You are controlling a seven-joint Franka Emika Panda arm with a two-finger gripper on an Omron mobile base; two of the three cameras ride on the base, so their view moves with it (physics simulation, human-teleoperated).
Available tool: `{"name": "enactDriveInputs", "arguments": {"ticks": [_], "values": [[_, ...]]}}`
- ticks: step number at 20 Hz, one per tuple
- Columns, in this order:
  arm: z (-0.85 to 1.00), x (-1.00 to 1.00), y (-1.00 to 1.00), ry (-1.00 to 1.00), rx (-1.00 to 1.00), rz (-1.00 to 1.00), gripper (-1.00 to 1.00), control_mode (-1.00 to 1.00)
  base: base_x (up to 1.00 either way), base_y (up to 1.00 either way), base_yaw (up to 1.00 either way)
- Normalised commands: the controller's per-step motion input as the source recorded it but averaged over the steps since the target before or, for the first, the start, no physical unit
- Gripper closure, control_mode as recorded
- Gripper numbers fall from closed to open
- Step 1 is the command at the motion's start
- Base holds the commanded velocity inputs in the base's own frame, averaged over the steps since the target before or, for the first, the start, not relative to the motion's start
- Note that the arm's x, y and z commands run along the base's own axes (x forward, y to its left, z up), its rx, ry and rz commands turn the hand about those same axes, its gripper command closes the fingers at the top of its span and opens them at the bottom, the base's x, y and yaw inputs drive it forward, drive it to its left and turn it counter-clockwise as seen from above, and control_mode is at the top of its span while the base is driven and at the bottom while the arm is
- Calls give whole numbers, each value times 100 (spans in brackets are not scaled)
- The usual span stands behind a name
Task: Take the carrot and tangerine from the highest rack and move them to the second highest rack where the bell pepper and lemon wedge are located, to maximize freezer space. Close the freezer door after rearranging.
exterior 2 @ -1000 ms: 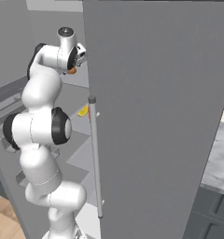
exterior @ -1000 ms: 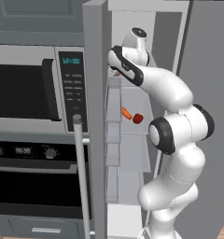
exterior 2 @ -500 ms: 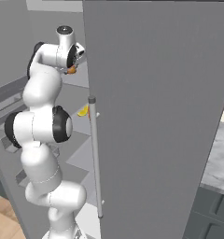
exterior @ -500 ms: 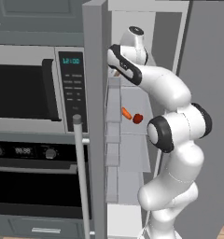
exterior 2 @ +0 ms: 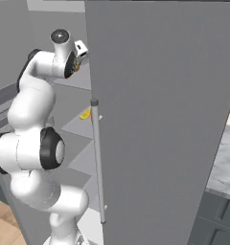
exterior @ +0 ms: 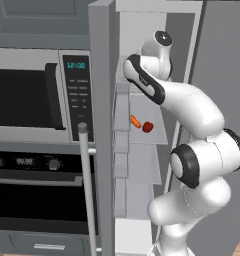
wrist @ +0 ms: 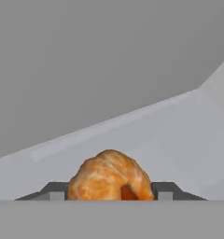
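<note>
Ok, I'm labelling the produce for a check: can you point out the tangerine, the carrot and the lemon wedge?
tangerine (wrist: 110, 176): hand view, middle of its orange peel, between the fingertips.
carrot (exterior: 135, 121): left base view, middle of its orange body.
lemon wedge (exterior 2: 85, 114): right base view, its yellow rind.

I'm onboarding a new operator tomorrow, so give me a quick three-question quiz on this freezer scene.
1. True or false: the freezer door stands open.
2. In the hand view, what sits between the finger tips of the claw? A) an egg B) the tangerine C) a bottle
3. Fill in: in the left base view, the red bell pepper lies on a rack right beside the orange ____.

Key: 1 true. 2 B; the tips sit against both of its sides. 3 carrot.
</note>
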Motion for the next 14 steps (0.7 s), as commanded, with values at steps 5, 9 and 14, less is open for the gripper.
{"name": "enactDriveInputs", "arguments": {"ticks": [5,9,14], "values": [[7,-60,-27,-33,20,-20,100,-100,0,0,0],[11,-76,-16,-1,8,-9,100,-100,0,0,0],[0,-80,-1,17,2,-8,100,-100,0,0,0]]}}
